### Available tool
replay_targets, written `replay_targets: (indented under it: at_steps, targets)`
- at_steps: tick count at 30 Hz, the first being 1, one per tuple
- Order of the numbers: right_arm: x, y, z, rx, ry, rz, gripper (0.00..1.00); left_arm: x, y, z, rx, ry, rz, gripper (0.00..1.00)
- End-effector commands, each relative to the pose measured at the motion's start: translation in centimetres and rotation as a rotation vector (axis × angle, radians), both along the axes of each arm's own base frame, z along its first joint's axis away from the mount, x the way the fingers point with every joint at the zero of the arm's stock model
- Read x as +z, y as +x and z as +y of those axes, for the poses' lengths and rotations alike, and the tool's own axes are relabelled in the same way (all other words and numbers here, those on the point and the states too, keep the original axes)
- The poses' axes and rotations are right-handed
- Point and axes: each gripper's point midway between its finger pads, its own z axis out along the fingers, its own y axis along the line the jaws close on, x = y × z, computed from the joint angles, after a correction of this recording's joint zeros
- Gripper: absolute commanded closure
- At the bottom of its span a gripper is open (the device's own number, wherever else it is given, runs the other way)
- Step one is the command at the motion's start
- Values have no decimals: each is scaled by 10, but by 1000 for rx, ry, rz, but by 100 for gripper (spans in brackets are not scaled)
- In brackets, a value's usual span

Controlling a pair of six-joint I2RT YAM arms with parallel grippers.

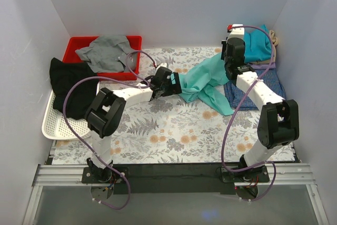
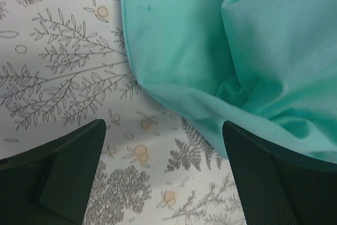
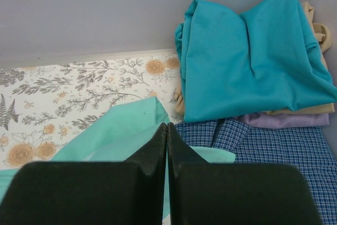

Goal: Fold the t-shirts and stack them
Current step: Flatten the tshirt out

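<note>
A mint-green t-shirt [image 1: 208, 80] lies crumpled on the flowered table cover, right of centre. One end of it rises toward my right gripper [image 1: 225, 55]. That gripper [image 3: 167, 126] is shut, with a strip of the mint cloth [image 3: 110, 135] pinched between its fingers. My left gripper [image 1: 176, 84] sits low at the shirt's left edge. Its jaws [image 2: 166, 177] stand wide open over bare cover, and the right finger [image 2: 279, 183] overlaps the shirt's hem [image 2: 210, 77]. At the back right a teal-blue shirt [image 3: 253, 56] tops a pile of beige [image 3: 311, 19], lavender [image 3: 284, 120] and blue check [image 3: 274, 143] shirts.
A red bin [image 1: 79, 43] at the back left holds a grey garment [image 1: 108, 51]. A white perforated tray [image 1: 52, 125] at the left edge carries a black garment [image 1: 71, 82]. White walls close in on the back and both sides.
</note>
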Motion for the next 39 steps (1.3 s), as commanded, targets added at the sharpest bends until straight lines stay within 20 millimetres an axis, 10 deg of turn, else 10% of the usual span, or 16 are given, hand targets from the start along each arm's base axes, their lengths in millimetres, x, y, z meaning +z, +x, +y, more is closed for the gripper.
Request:
replay_targets:
  at_steps: [1,7,10,12,30,39]
  targets:
    - [22,6,6,31,7,-58,99,18,34,-4,86,-29,-93,8]
    - [29,5,0,37,14,-67,99,4,52,-1,145,-10,-101,10]
    - [33,2,0,43,17,-73,99,4,59,4,180,-2,-122,45]
    - [35,0,0,46,18,-77,99,6,65,6,186,-1,-134,98]
    - [93,-51,-4,91,64,-181,99,101,50,40,206,-27,-307,100]
    - [145,-118,10,229,133,-267,99,229,5,54,109,-149,-463,100]
